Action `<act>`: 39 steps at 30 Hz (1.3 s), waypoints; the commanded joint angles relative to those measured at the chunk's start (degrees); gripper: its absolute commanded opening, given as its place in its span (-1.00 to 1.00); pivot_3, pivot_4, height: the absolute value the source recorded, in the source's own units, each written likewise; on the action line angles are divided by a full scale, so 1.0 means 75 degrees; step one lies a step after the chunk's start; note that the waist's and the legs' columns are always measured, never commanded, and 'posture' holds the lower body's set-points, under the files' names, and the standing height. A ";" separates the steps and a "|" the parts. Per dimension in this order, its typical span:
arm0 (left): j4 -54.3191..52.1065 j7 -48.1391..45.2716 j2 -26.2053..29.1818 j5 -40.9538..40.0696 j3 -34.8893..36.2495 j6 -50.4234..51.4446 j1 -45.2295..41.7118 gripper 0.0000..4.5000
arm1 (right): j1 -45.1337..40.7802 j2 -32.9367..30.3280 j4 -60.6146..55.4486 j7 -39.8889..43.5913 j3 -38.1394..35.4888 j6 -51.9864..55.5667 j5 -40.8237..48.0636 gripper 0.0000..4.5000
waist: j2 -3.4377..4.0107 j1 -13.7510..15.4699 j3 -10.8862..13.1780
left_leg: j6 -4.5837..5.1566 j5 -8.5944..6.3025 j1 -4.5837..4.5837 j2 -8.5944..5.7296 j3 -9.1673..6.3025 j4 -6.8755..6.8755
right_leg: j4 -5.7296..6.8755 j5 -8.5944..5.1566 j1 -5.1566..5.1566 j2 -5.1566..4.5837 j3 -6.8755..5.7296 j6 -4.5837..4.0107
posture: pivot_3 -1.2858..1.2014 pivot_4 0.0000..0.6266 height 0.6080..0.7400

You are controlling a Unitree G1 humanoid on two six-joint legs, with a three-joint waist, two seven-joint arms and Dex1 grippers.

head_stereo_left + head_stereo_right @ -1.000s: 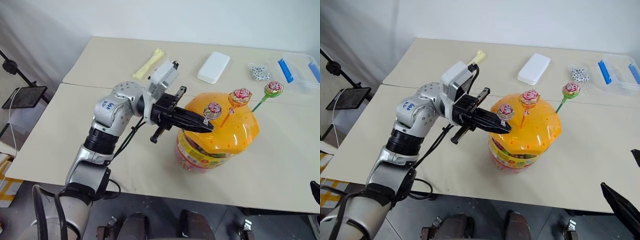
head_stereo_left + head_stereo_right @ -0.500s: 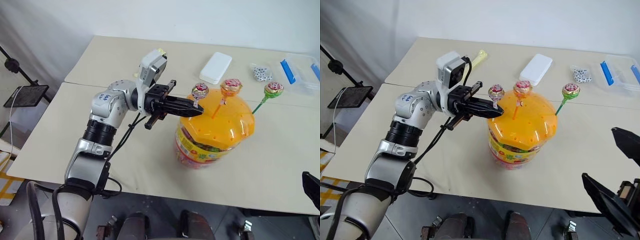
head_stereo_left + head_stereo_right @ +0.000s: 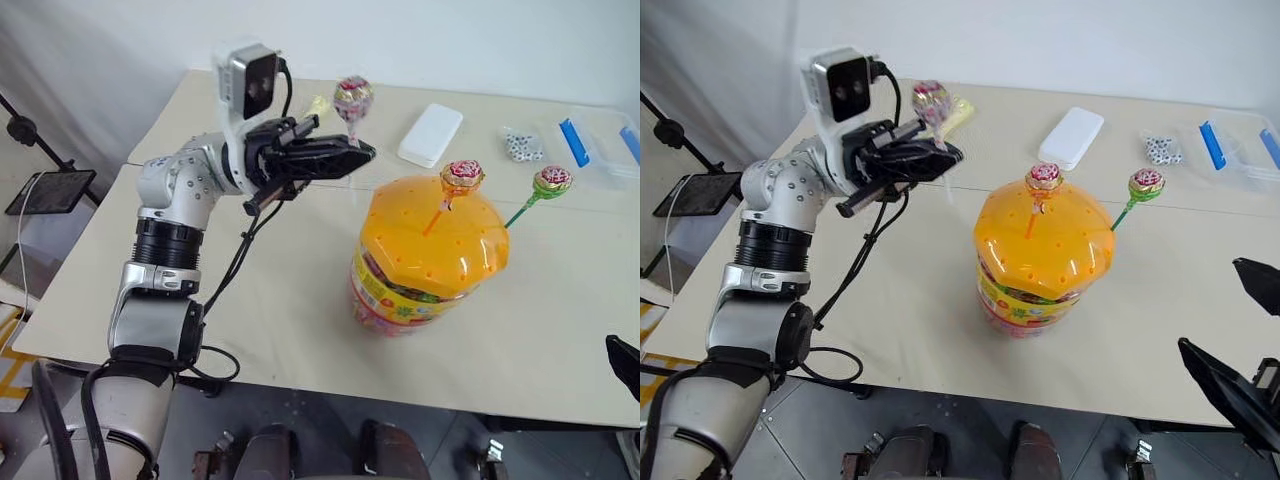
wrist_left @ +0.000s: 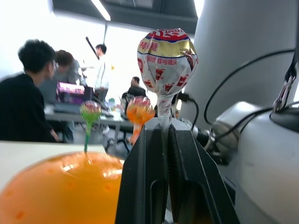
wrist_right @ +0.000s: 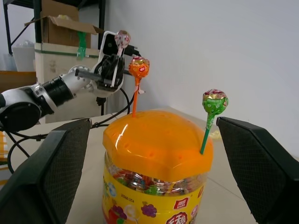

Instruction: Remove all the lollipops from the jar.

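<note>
left end effector (image 3: 362,152) clamped tight on the stick of one lollipop (image 3: 351,97), candy head sticking up above the fingertips, held in the air over the table (image 3: 250,300) toward its far left part, clear of the jar (image 3: 425,260)

in the left wrist view the wrapped head (image 4: 167,63) sits right above the two closed fingers (image 4: 140,182), stick pinched between them

jar stands upright near the middle of the table, closer to the near edge, orange domed lid on, yellow-red label on the clear wall

two lollipops left stuck in the lid: orange-stick one (image 3: 461,175) near the top of the dome, green-stick one (image 3: 551,181) at the lid's right side, leaning out to the right; both upright-ish, apart from each other

right end effector (image 5: 149,172) wide apart, nothing between its fingers; in the right wrist view the jar sits in line between the two finger pads but well beyond them, no contact; part of it peeks in at the near right edge of the head views

other stuff along the far edge of the table: pale yellow bone toy (image 3: 958,112) far left behind the held lollipop, flat white box (image 3: 431,134) far middle, small pile of black-white bits (image 3: 519,147) right of it, clear container with blue clips (image 3: 600,140) at the far right corner

people at desks in the background of the left wrist view
</note>
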 commanded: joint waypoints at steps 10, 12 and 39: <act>-0.1306 0.3114 0.3839 0.2720 0.0337 0.0838 0.3172 -0.99 | -0.0220 -0.0678 0.0205 0.0890 0.0558 0.0461 -0.0457 1.00 | -0.0032 -0.0162 0.0012 | -0.0007 -0.0032 0.0067 0.0014 -0.0008 -0.0027 | 0.0062 0.0000 0.0000 0.0002 0.0043 0.0001 | 0.03 -0.52 1.00; -0.1552 0.3840 0.4124 0.2920 0.0473 0.1502 0.3669 -0.99 | -0.0498 -0.0862 0.0215 0.0897 0.0761 0.0572 -0.0383 1.00 | -0.0032 -0.0134 0.0012 | 0.0001 -0.0045 0.0066 0.0013 -0.0030 -0.0010 | 0.0068 0.0000 0.0002 0.0001 0.0044 0.0001 | 0.03 -0.52 1.00; -0.3316 0.1580 0.4208 0.0612 0.3156 -0.0762 0.6162 0.63 | -0.1376 -0.1520 0.1862 0.0867 0.0128 0.1668 -0.0555 1.00 | -0.0035 -0.0113 0.0009 | -0.0026 -0.0083 0.0083 0.0075 0.0049 -0.0004 | 0.0069 -0.0001 -0.0022 0.0025 0.0057 -0.0002 | 0.03 -0.52 1.00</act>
